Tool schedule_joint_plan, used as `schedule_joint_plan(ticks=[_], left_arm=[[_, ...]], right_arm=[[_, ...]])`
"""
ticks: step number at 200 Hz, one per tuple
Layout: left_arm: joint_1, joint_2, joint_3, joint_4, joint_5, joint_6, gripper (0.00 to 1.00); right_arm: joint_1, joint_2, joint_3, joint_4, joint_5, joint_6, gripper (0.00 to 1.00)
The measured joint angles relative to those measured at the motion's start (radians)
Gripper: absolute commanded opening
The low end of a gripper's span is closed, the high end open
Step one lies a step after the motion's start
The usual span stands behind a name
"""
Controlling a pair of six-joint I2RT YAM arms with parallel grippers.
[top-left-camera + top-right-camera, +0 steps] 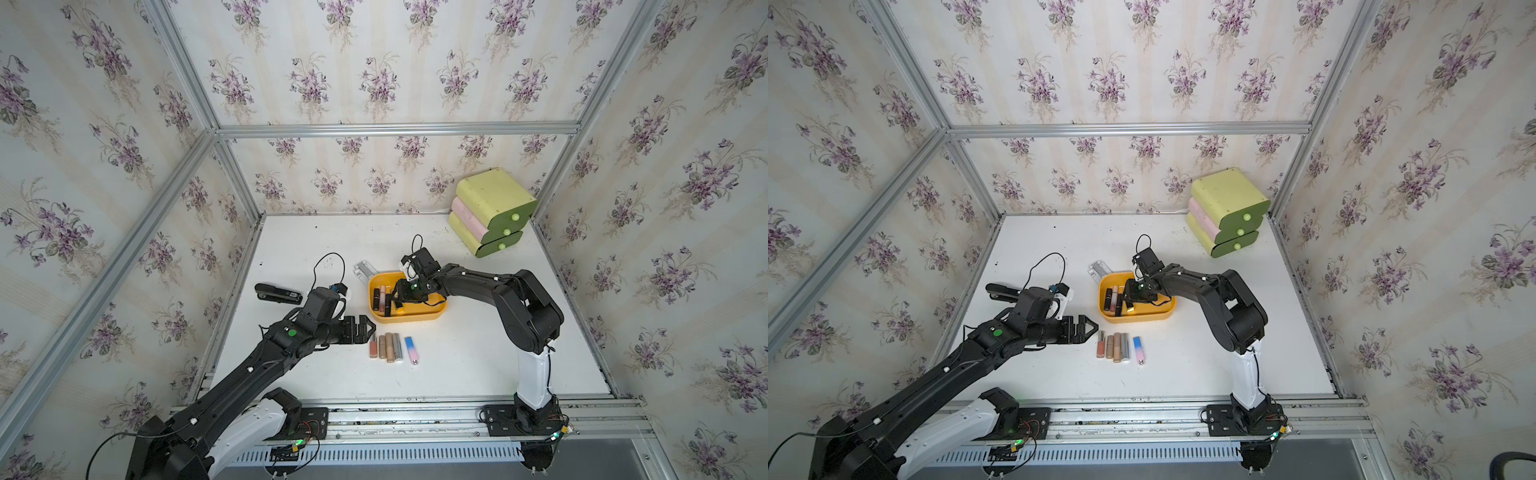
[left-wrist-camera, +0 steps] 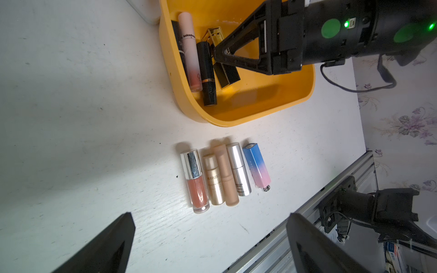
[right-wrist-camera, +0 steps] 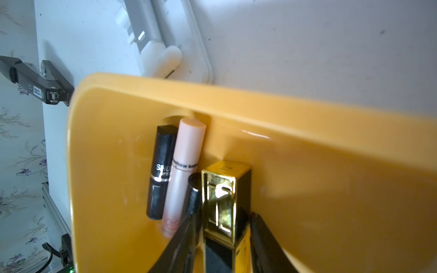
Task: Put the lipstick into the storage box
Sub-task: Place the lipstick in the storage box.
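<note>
one gold and black lipstick (image 3: 221, 189) in the yellow storage box (image 3: 307, 113), right claw (image 3: 223, 214) around it, cannot tell if pinching, left claw (image 1: 368, 329) wide apart beside five lipstick tubes (image 2: 224, 175)

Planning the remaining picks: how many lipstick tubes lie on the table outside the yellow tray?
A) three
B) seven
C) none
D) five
D: the left wrist view shows five tubes lying side by side in a row on the table, apart from the storage box.
</note>
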Motion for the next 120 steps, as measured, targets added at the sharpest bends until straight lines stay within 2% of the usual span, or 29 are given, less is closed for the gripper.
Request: schedule_joint_plan(ticks=[54, 120], left_arm=[[0.0, -0.014, 0.0, -0.001, 0.008, 0.0, 1.0], [0.0, -0.035, -0.032, 0.061, 0.089, -0.023, 1.0]], right_arm=[[0.0, -0.095, 0.009, -0.02, -0.003, 0.003, 0.46], [0.027, -0.343, -0.061, -0.092, 0.006, -0.021, 0.48]])
